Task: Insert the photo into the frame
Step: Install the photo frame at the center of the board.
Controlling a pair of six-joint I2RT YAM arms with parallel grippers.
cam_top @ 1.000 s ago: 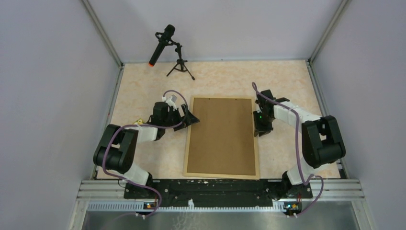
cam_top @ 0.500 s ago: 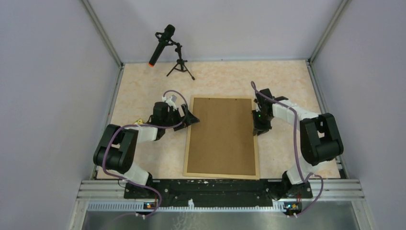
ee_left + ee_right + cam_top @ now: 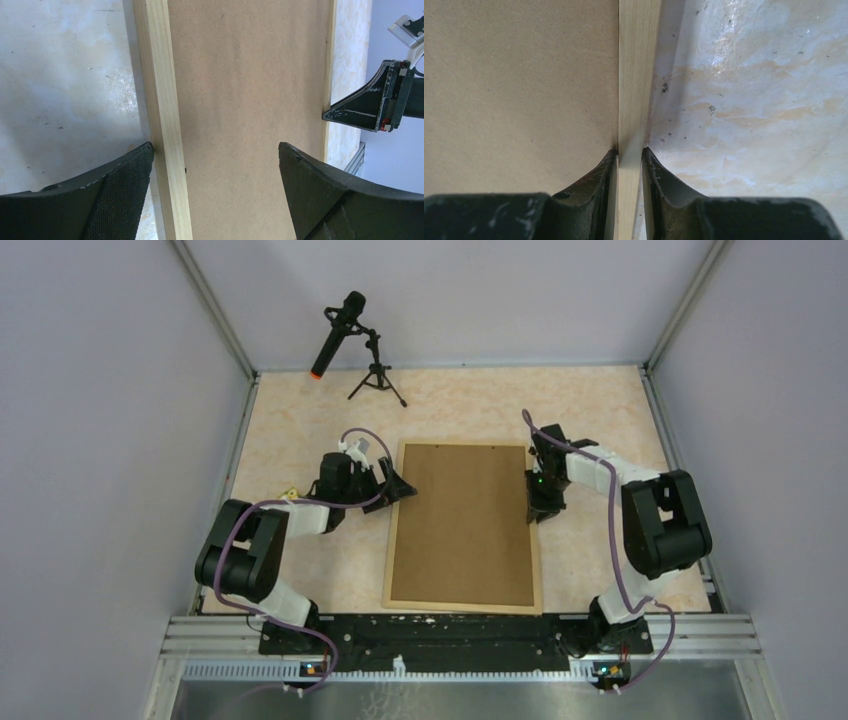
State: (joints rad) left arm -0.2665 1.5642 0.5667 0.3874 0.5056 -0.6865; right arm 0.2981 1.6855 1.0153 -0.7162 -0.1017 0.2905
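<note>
The frame [image 3: 391,540] of light wood rails lies flat mid-table, filled by the brown backing board [image 3: 465,525]. The photo is hidden. My left gripper [image 3: 398,487] is open at the frame's upper left. In the left wrist view its jaws [image 3: 216,147] straddle the left rail [image 3: 160,100], one finger at the rail's outer side, the other above the board [image 3: 250,90]. My right gripper [image 3: 540,512] is at the right rail. In the right wrist view it [image 3: 630,150] is shut on that rail [image 3: 638,75], one finger on the board side [image 3: 519,90], one on the table side.
A microphone on a small tripod [image 3: 345,335] stands at the back left. A small yellow object [image 3: 291,494] lies beside the left arm. Enclosure walls bound the marbled table on three sides, and a metal rail [image 3: 460,635] carries the arm bases at the near edge.
My right gripper has shifted a little left onto the frame's right rail and its jaws have narrowed on it. The left arm and the frame have not moved.
</note>
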